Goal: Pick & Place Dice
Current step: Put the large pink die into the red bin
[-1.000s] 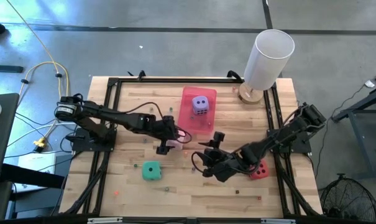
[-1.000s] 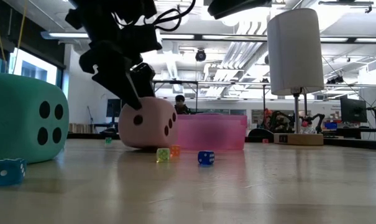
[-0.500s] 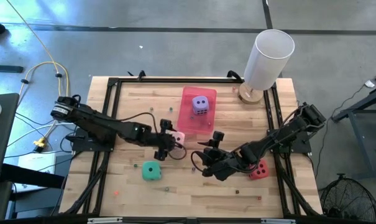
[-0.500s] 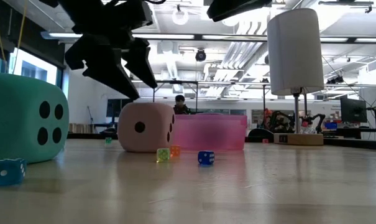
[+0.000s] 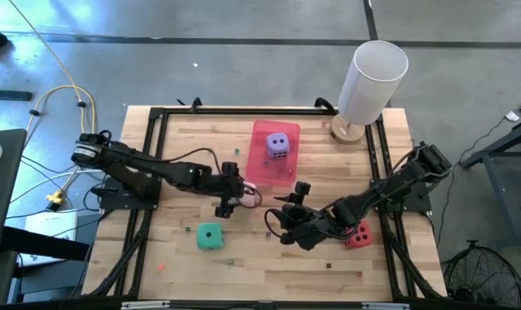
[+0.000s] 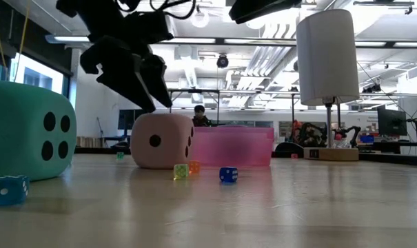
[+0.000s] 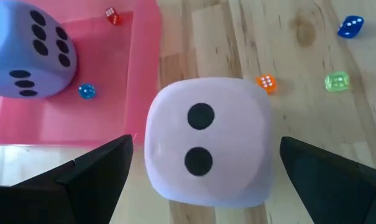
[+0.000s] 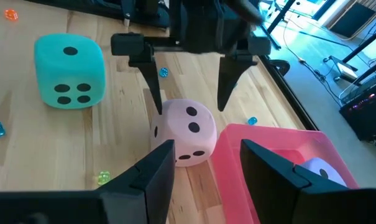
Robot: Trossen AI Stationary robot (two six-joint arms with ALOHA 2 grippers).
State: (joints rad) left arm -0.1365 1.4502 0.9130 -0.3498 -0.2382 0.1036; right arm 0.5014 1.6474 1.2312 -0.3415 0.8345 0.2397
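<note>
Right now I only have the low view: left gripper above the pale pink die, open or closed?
Observer: Open. The left gripper hangs over the pale pink die, fingers wide on both sides, not touching it.
Operator: Anything in the pink tray? I see just its wall.
Observer: The purple die sits in the pink tray, along with a few tiny dice.
Operator: Where's the red die?
Observer: On the table beside the right arm, behind the right gripper, which holds nothing: red die.

Pale pink die (image 7: 206, 149) between open left claw (image 7: 206, 177) fingers, beside pink tray (image 7: 144, 81)
</note>
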